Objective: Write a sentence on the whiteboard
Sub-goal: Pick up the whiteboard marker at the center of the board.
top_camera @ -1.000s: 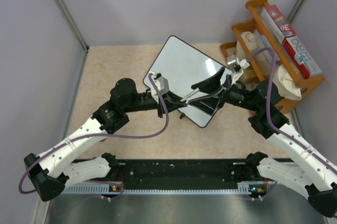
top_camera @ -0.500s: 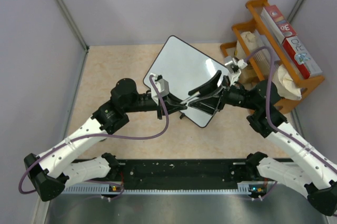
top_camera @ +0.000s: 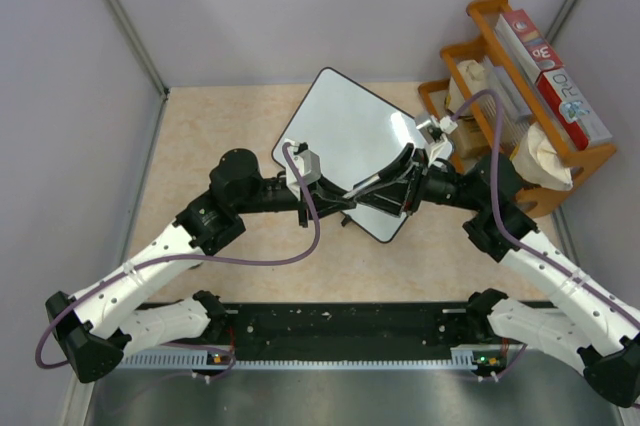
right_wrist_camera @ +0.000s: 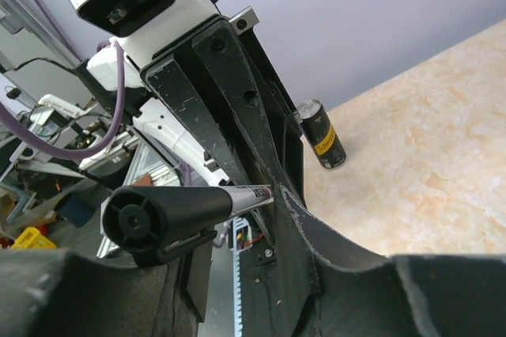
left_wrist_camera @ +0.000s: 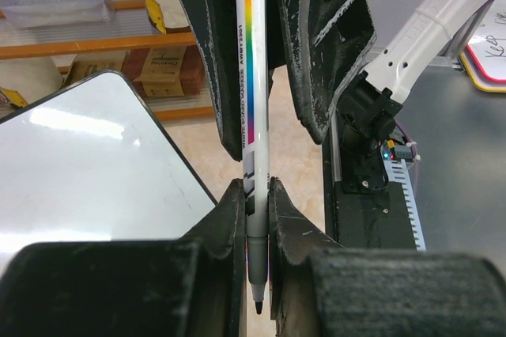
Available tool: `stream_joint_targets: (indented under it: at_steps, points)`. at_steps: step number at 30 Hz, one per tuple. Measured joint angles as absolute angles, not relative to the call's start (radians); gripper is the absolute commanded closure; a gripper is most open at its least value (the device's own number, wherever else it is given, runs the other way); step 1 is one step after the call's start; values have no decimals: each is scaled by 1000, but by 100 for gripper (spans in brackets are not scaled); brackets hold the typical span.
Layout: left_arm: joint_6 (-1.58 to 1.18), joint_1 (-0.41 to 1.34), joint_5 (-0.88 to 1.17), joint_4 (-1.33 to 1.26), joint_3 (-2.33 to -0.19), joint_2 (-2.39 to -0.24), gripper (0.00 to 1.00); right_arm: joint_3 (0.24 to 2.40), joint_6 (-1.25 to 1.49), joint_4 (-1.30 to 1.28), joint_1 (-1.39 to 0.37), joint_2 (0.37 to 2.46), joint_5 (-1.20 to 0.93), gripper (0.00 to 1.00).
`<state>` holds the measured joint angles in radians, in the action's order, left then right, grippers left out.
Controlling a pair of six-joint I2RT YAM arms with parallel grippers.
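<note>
Your right fingers (left_wrist_camera: 304, 92) have moved in over the last second and flank the far end of the marker (left_wrist_camera: 254, 100), clamping unclear | left fingers (left_wrist_camera: 239, 218) grip its barrel | whiteboard (top_camera: 345, 136) lies flat on the desk (top_camera: 220, 126) beneath, unwritten | a handover probably follows.

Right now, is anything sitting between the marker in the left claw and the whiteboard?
Nothing visible lies on the whiteboard. The left claw clamps the marker, but the right claw straddles its far end, above the board's near edge.
</note>
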<state>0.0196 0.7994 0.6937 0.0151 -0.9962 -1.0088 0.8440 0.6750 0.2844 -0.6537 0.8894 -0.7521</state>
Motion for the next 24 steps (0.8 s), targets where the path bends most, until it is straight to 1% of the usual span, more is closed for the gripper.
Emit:
stream_joint_targets:
  at_steps: [3, 9, 18, 21, 24]
  points:
    - [17, 799, 696, 13, -996, -1009, 100, 844, 675, 284, -654, 889, -744, 67]
    - [13, 799, 700, 7, -996, -1011, 100, 844, 677, 284, -654, 889, -727, 62]
    - [8, 797, 707, 8, -996, -1015, 100, 844, 676, 268, -654, 889, -696, 63]
    - [6, 795, 707, 8, -996, -1018, 100, 844, 673, 257, -654, 885, -681, 60]
    - [6, 795, 707, 8, -996, -1018, 100, 844, 673, 252, -655, 884, -674, 60]
